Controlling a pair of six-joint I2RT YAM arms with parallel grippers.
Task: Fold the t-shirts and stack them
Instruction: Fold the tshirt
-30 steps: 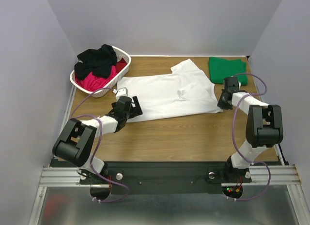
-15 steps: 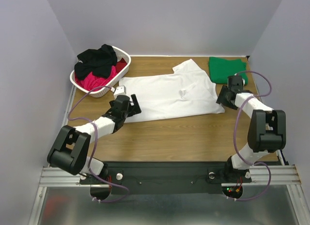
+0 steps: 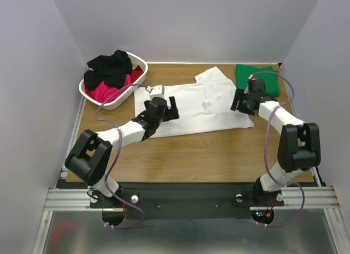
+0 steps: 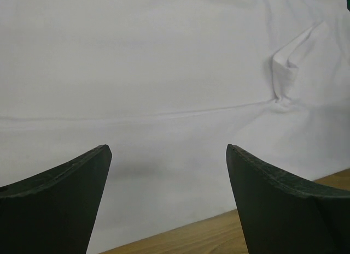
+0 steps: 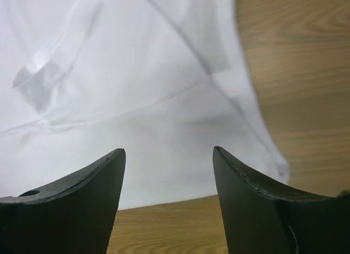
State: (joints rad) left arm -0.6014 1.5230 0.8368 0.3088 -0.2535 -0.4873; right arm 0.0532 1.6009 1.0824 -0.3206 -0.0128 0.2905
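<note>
Left gripper [image 3: 173, 108] was spread wide with nothing between its fingers, over the left half of the white shirt [image 3: 191, 122]. That shirt lay flat across the middle of the table [image 3: 208, 155]. Right gripper [image 3: 238, 102] was parted and empty too, above the shirt's right edge. I saw a small pucker [image 3: 206, 106] in the cloth between them. Green shirt [image 3: 257, 76] lay at the far right corner. Black shirt [image 3: 109, 68] and pink shirt [image 3: 106, 93] were heaped in the basket [image 3: 140, 63], far left.
</note>
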